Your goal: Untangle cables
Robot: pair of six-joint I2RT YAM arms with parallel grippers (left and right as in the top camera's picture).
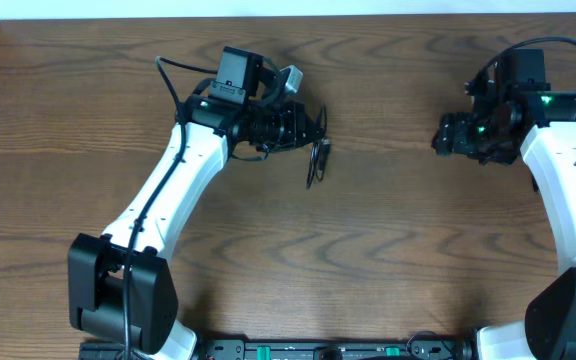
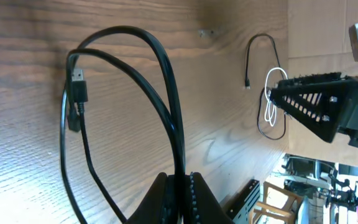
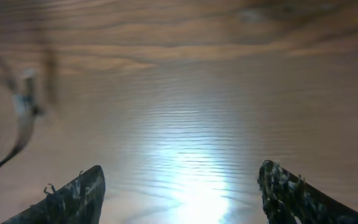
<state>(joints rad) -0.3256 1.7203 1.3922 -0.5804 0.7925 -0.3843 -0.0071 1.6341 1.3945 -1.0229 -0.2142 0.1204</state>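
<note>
My left gripper (image 1: 318, 128) is shut on a black cable (image 1: 318, 165) and holds it above the table. In the left wrist view the jaws (image 2: 182, 186) pinch this cable (image 2: 166, 87), which loops away with a USB plug (image 2: 78, 87) hanging at its end. My right gripper (image 1: 438, 140) is open and empty in the right wrist view (image 3: 179, 186). In the left wrist view a white cable (image 2: 270, 102) and another thin black cable (image 2: 248, 62) lie on the table by the right gripper (image 2: 278, 93). A blurred cable end (image 3: 22, 118) shows left of the right fingers.
The wooden table (image 1: 388, 250) spreads under both arms. Thick black wires (image 1: 168, 75) run along the left arm and the right arm (image 1: 568, 45). Past the table edge, a chair and clutter (image 2: 278, 199) show in the left wrist view.
</note>
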